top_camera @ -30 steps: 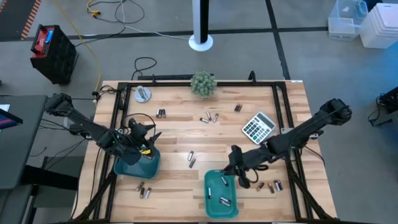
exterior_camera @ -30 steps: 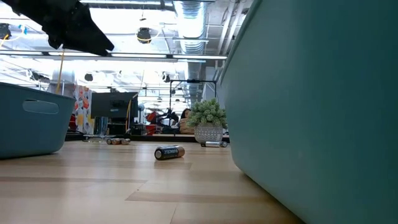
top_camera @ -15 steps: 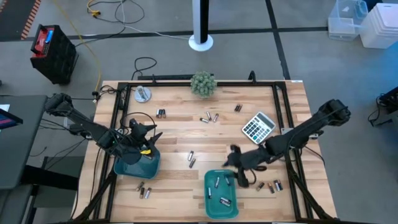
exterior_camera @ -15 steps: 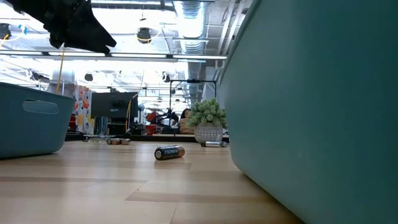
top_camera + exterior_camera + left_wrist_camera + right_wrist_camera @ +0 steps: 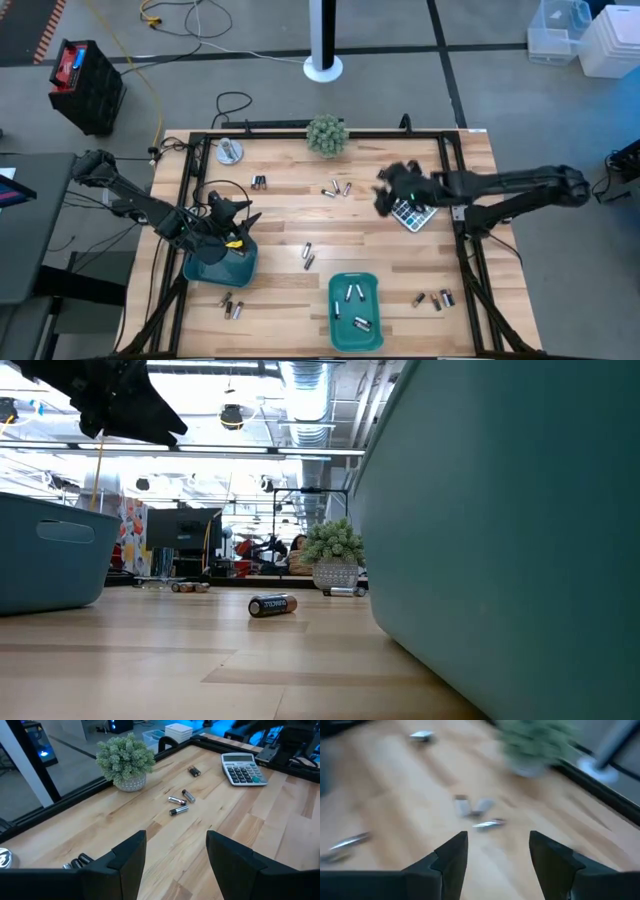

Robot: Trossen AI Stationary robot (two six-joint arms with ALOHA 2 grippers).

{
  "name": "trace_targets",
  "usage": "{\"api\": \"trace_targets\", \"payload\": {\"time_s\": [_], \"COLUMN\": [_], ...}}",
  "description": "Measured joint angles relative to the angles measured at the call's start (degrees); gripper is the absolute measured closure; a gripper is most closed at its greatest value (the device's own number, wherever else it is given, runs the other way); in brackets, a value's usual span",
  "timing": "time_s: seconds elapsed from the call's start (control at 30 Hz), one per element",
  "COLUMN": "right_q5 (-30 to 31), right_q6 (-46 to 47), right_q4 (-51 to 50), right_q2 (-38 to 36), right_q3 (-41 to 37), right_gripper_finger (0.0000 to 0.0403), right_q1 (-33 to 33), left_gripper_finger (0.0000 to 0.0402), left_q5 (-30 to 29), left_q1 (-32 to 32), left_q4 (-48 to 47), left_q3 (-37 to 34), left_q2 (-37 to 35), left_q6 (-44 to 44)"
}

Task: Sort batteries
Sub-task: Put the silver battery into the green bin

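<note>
The wooden tabletop carries two teal trays. The front one holds four batteries; the one on the left lies under the left pincer, partly hidden, so its contents cannot be fully told. The right pincer, its fingers spread with nothing between them, hangs beside the grey calculator. Loose batteries lie scattered: three near the potted plant, others at the front edge.

Grey concrete floor around wooden table. White pole on round base behind table. Black crate far left, white storage bins far right. Yellow cable across floor. Ceiling light strips, ductwork overhead.
</note>
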Motion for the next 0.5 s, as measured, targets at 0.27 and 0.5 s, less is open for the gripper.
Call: {"api": "trace_targets", "payload": {"time_s": [0.27, 0.5], "right_q5": [-11.79, -20.20], "right_q6": [-4.18, -14.71], "right_q4": [-1.57, 3.31], "right_q2": [1.09, 0.99], "right_q3": [-0.02, -0.02], "right_gripper_finger": [0.0179, 0.0179], "right_q1": [-16.12, -22.24], "left_gripper_finger": [0.0201, 0.0201], "left_q5": [6.82, 15.39], "left_q1": [0.38, 7.23], "left_q4": [2.85, 19.26], "left_q3": [0.00, 0.00], "left_q2": [0.94, 9.74], "left_q6": [2.64, 18.99]}}
